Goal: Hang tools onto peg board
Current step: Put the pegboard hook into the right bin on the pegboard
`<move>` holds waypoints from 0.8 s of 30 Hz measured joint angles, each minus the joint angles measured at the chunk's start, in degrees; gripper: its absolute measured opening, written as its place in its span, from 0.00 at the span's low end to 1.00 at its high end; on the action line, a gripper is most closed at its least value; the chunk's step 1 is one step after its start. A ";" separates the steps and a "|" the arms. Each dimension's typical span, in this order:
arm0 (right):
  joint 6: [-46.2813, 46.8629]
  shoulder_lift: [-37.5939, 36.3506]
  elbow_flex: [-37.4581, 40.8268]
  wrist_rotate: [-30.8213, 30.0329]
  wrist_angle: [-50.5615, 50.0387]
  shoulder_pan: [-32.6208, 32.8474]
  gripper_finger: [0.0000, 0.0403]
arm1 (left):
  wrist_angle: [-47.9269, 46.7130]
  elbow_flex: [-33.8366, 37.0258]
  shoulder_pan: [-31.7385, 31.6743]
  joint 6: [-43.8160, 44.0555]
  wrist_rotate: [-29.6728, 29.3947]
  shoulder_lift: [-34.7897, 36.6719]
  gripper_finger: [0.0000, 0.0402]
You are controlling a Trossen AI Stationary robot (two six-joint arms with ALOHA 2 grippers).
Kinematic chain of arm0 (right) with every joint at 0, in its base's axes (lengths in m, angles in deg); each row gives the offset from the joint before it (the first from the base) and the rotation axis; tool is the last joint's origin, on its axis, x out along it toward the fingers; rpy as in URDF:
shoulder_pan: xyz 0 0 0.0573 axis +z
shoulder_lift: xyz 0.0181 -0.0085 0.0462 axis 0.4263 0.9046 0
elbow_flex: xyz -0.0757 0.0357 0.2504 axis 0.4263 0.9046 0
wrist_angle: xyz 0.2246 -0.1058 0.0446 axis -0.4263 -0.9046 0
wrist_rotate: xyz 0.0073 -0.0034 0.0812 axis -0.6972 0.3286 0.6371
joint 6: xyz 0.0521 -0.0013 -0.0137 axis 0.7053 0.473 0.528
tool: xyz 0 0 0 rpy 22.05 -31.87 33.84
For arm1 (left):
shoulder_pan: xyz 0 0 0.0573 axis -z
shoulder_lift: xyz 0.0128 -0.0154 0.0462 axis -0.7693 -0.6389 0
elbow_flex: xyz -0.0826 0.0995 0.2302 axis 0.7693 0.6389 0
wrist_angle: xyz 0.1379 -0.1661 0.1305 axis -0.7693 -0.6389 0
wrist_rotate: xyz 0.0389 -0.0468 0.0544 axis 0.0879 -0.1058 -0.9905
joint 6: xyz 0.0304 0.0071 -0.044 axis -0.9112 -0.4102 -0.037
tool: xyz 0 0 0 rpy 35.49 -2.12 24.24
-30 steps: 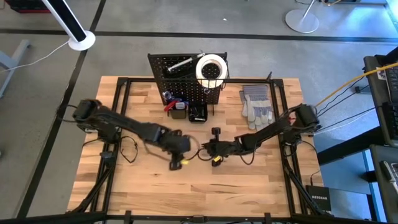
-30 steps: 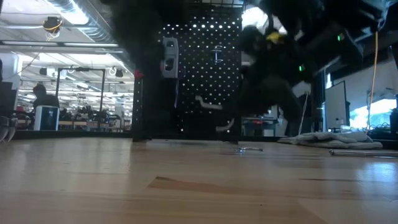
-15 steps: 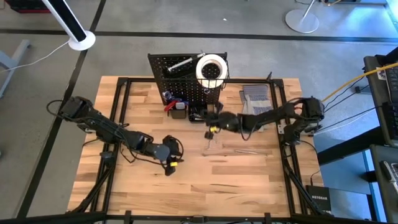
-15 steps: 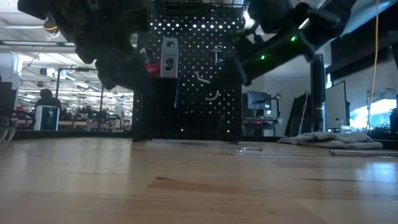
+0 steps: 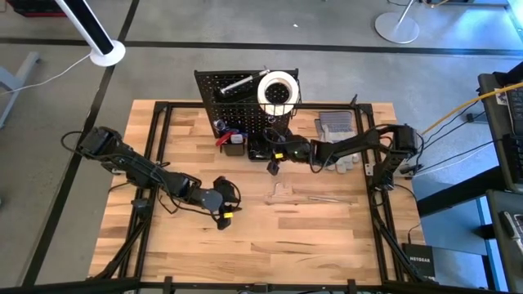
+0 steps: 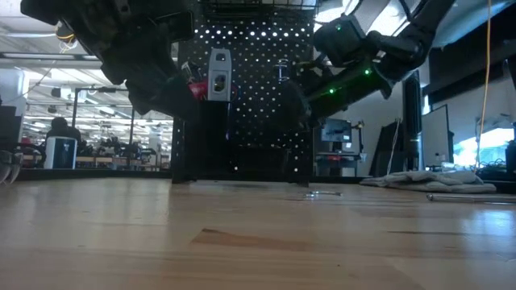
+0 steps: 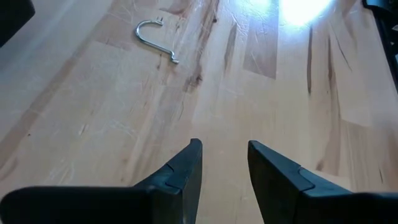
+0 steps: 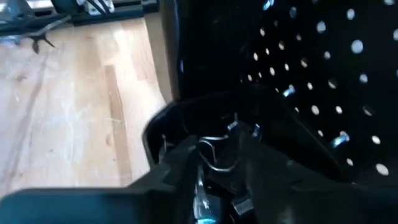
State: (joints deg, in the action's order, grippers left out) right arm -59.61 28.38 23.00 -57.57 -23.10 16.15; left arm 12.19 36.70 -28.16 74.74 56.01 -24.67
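Observation:
The peg board stands upright at the table's far middle. On it are a white tape roll and a silver tool, with red-handled pliers at its foot. My right gripper is at the board's foot, its fingers apart over a small black bin. Silver wire pieces show between them in the bin. My left gripper stands open and holds nothing, low over bare wood left of the middle. A silver hook lies flat on the table. My right gripper's fingers stand on either side of a silver wire piece at the bin's mouth, coming slanting down from the table's right. I cannot tell whether they touch it.
Grey work gloves lie right of the board under the right arm. A thin metal rod lies on the wood right of the hook. The near half of the table is bare wood. The room behind shows in the low view.
My right gripper has gone from the middle of the table toward the far edge, up to the bin at the peg board's foot. The silver hook it stood over now lies bare on the table. My left gripper is still about where it was.

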 joint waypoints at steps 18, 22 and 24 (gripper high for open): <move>0.44 -16.20 -1.65 10.79 -36.92 9.83 0.54 | 5.21 -0.09 -1.25 -2.27 -0.64 -0.85 0.29; 0.38 -13.30 0.95 4.01 -36.49 13.24 0.52 | 10.70 -0.11 -2.32 -3.65 -0.68 -3.37 0.29; 0.37 -11.59 2.36 0.06 -36.60 14.07 0.49 | 12.91 -0.10 -2.83 -3.60 -0.66 -5.14 0.29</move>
State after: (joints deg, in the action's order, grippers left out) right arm -59.24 16.79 25.35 -57.51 -59.70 30.22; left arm 25.10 36.60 -30.99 71.14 55.36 -29.82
